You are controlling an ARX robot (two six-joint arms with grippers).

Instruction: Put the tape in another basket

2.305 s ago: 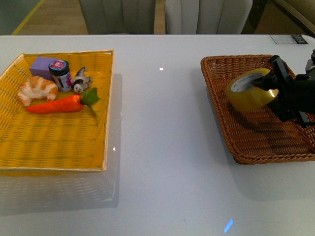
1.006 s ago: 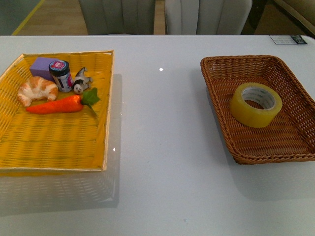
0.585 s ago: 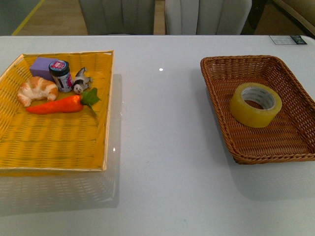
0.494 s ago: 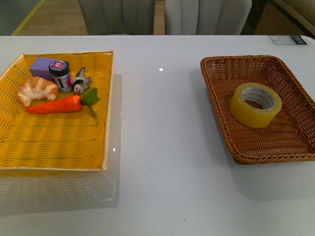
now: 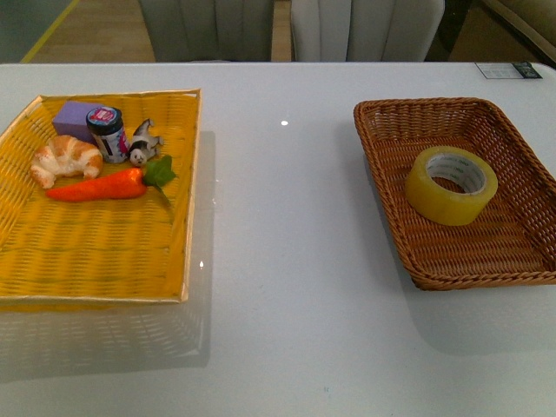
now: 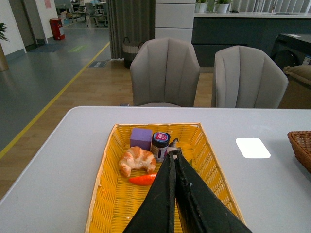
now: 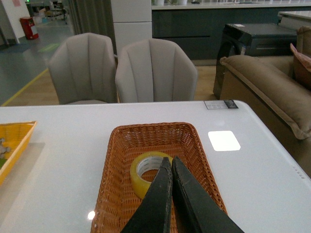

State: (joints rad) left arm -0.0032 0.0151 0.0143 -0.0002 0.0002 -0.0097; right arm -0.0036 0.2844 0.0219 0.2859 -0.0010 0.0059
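The yellowish tape (image 5: 452, 184) lies flat inside the brown wicker basket (image 5: 387, 111) on the right of the white table; neither arm shows in the front view. In the right wrist view the tape (image 7: 146, 172) rests in the basket (image 7: 114, 160), and my right gripper (image 7: 170, 160) hangs shut above it, holding nothing. My left gripper (image 6: 173, 153) is shut and empty, raised over the yellow tray (image 6: 112, 194).
The yellow tray (image 5: 104, 261) on the left holds a croissant (image 5: 65, 159), a carrot (image 5: 100, 185), a small jar (image 5: 107, 132), a purple block (image 5: 71, 115) and a small figurine (image 5: 143, 142). Grey chairs (image 5: 365, 26) stand behind the table. A card (image 5: 510, 69) lies at the far right corner.
About two seconds ago my right gripper was in the basket at the tape; it has since let go and pulled out of the front view. The tape lies flat and has stayed still over the last second.
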